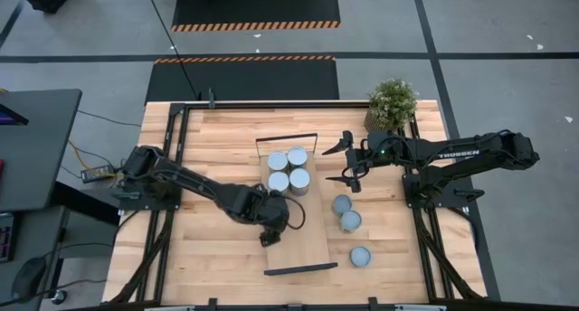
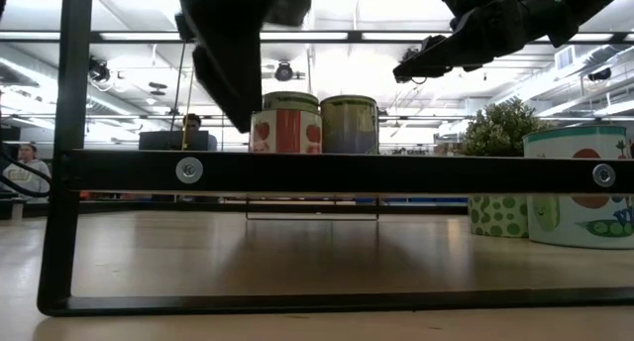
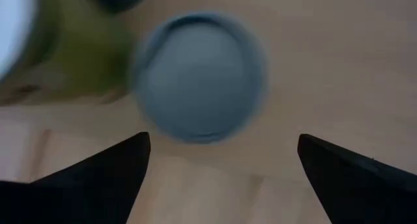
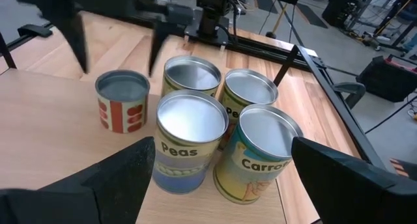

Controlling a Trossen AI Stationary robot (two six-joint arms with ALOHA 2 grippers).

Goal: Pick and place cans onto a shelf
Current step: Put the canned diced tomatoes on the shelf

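- Left gripper [image 1: 274, 226]: over middle of shelf [image 1: 306, 243], fingers spread wide, holding nothing.
- Red-label can [image 4: 122, 99] stands upright on shelf directly under it, just near of four grouped cans [image 1: 288, 169] at far end.
- Judgement: placement looks done and retreat is due. Rise straight up until fingertips clear rim, then swing away; sideways drift risks tipping can into group.
- Right gripper [image 1: 336, 163]: wide open, empty, hovering right of group.
- Three loose cans [image 1: 350, 221] on table right of shelf; take farthest first.
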